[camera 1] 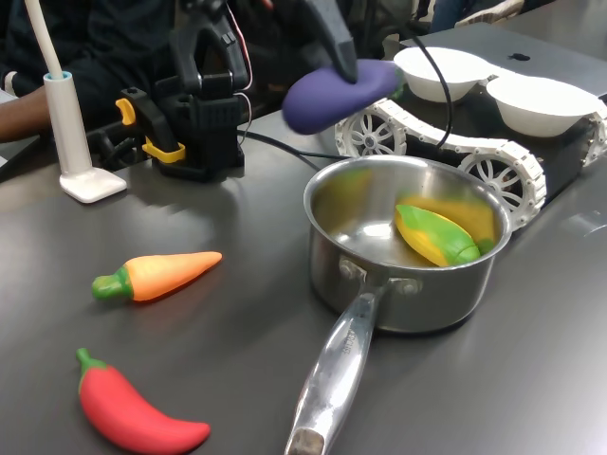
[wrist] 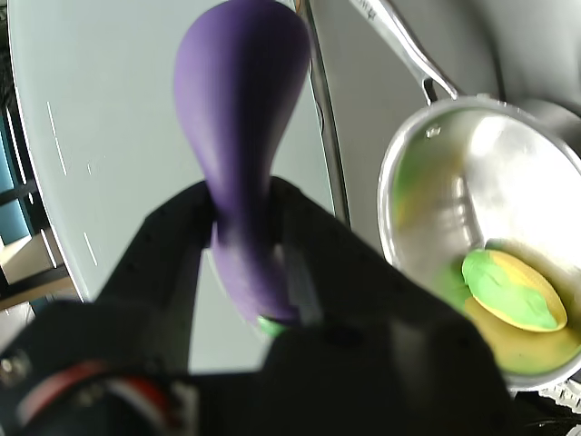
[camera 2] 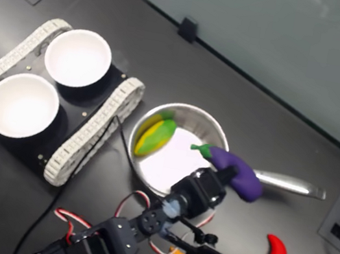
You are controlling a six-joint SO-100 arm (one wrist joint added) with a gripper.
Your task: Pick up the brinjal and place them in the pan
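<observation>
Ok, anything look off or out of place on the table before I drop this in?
Nothing spilled or damaged. The claw holds the brinjal over the pan's rim. The pan already holds a toy corn; carrot and chilli lie on the table.

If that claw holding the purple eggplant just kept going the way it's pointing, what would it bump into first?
Probably the pan. In the second exterior view the gripper, shut on the brinjal, points over the pan's rim near the handle. Depth is unclear; it may be high enough to pass above the rim.
</observation>
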